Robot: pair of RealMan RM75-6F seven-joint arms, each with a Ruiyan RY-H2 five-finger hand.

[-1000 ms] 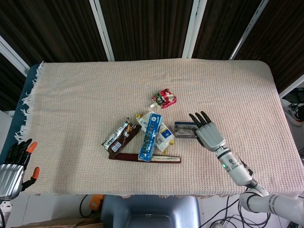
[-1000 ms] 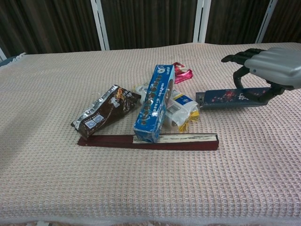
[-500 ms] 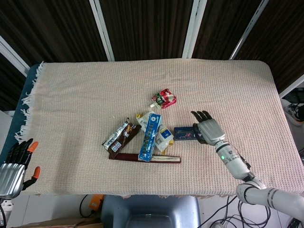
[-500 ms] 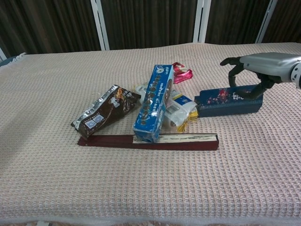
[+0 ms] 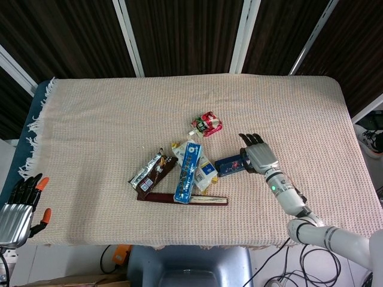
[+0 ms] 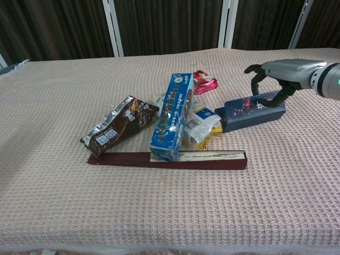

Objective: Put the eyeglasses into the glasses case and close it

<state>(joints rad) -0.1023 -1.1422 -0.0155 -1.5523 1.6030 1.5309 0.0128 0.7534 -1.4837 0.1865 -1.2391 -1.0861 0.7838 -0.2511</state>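
Two hands are in play, though only one is working. Nearest us, our left hand [image 5: 17, 206] hangs off the table's edge, fingers straight and apart, holding nothing.

On the cloth [image 6: 159, 212] the front row is a long maroon strip [image 6: 122, 159], with a blue carton [image 6: 171, 117] lying across it. A brown pouch [image 6: 118, 125] is to its left and a yellow-and-white packet [image 6: 204, 125] to its right.

Just to the right of that packet lies the dark blue box [image 6: 247, 112], which we take to be the glasses case. It is shut, and its outer end is tilted up. Our right hand [image 6: 276, 74] grips that end, fingers hooked over the top. Farthest back sits a red wrapper [image 6: 204, 82]. We see no eyeglasses in either view.

We judge the step to be freeing the case. It is best drawn outward, away from the packet its inner end touches, and kept level so it does not drag the pile. It should go down on bare cloth with the lid seam facing us.
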